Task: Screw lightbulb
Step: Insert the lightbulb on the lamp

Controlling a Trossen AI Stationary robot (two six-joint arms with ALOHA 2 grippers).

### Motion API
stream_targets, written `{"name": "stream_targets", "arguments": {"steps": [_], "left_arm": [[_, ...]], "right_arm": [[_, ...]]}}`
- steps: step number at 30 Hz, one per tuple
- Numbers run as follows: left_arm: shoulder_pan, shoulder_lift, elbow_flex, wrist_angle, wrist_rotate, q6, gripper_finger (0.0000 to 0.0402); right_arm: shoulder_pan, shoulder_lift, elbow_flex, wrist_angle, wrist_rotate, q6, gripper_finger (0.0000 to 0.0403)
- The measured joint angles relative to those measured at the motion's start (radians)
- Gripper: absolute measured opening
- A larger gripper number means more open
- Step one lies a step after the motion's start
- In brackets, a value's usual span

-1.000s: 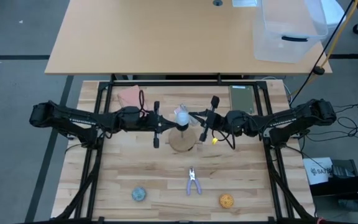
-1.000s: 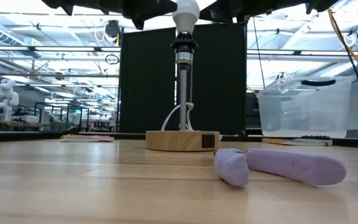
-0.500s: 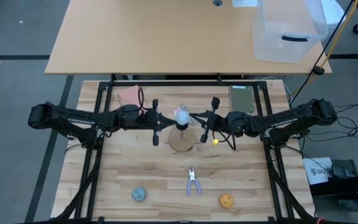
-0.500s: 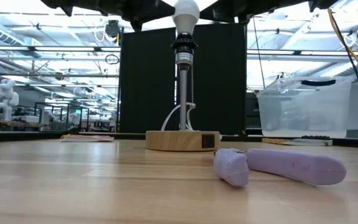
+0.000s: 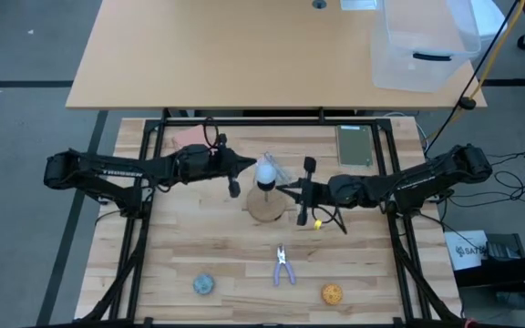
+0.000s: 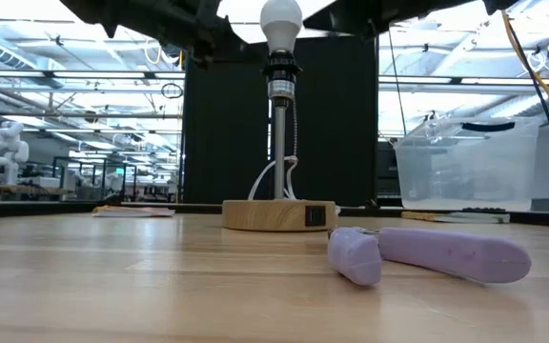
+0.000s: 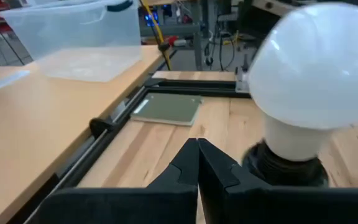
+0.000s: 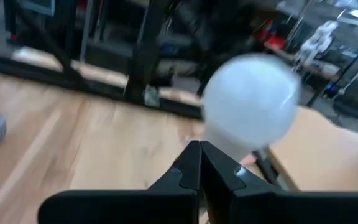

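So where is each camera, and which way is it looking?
High view: above the table, looking straight down; shows both arms, the left gripper and right gripper either side of the lightbulb.
Low view: at tabletop height, looking across at the lamp stand and purple pliers; arms only at the top.
Left wrist view: on the left arm, looking past its shut fingers at the lightbulb.
Right wrist view: on the right arm, past its shut fingers.
All four views share the lightbulb.
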State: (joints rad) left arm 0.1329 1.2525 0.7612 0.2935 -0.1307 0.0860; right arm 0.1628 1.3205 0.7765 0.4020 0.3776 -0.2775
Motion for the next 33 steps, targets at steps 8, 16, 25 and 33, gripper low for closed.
{"name": "stream_targets", "arguments": {"steps": [8, 16, 25, 33], "left_arm": [[-0.025, -0.056, 0.000, -0.014, 0.030, 0.021, 0.0000], [-0.090, -0.094, 0.000, 0.001, 0.074, 0.077, 0.0000], [-0.103, -0.068, 0.000, 0.023, 0.101, 0.080, 0.0000], [-0.103, -0.052, 0.000, 0.039, 0.098, 0.077, 0.0000]], "right_arm": [[0.011, -0.002, 0.000, -0.055, 0.036, 0.031, 0.0000], [-0.011, -0.002, 0.000, -0.033, 0.212, 0.019, 0.0000], [-0.052, -0.004, 0.000, 0.107, 0.196, -0.064, 0.0000], [-0.052, -0.004, 0.000, 0.124, 0.120, -0.083, 0.0000]]}}
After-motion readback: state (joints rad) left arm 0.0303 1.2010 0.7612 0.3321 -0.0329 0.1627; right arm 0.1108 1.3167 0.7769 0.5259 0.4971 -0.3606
